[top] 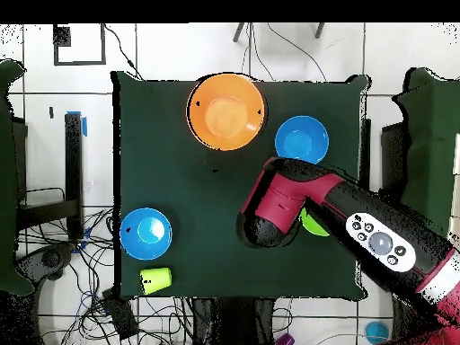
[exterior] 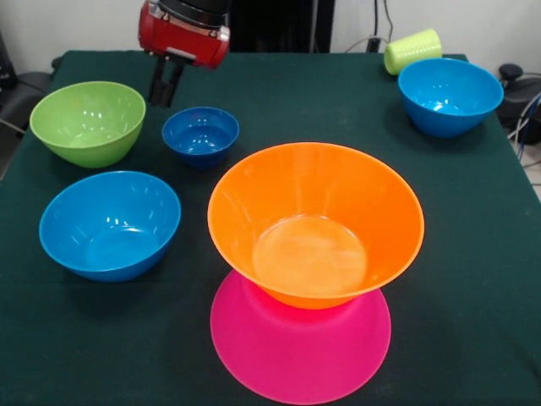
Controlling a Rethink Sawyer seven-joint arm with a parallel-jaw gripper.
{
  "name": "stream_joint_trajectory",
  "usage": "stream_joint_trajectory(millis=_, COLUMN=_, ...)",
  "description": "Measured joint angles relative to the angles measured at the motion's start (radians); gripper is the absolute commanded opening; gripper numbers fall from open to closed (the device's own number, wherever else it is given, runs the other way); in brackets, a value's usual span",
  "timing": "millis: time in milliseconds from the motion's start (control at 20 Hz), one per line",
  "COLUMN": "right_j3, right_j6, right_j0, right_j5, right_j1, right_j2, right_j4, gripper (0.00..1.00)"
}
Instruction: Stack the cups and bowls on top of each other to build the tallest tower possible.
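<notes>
While the glossy orange bowl (exterior: 315, 222) sits upright on the inverted pink bowl (exterior: 300, 351), the claw (exterior: 165, 89) hangs beside the small dark-blue bowl (exterior: 200, 134), fingers nearly together, empty.

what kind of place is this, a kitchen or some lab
Most likely a robotics lab, not a kitchen. A red and black robot arm hangs over a table draped in dark green cloth, loose cables trail across the tiled floor, and the plastic bowls, like the orange bowl, are empty props.
</notes>
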Motion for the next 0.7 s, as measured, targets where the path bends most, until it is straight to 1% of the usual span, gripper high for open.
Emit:
stream_joint_trajectory(millis=150, right_j3=0.0, right_j6=0.0, right_j0=-0.004, right_j5=-0.013, right_j1=0.0, right_j2=0.0, right_j4=0.0, gripper=0.0)
stream_joint_trajectory(millis=200, right_j3=0.0, right_j6=0.0, right_j0=-0.006, right_j5=-0.019, right_j1=0.0, right_j2=0.0, right_j4=0.0, gripper=1.0)
stream_joint_trajectory(millis=450, right_j3=0.0, right_j6=0.0, right_j0=-0.021, right_j5=-0.05, right_j1=0.017, right_j2=0.0, right_j4=0.014, gripper=1.0)
stream_joint_trajectory(millis=700, right_j3=0.0, right_j6=0.0, right_j0=-0.067, right_j5=-0.103, right_j1=0.072, right_j2=0.0, right_j4=0.104, gripper=1.0)
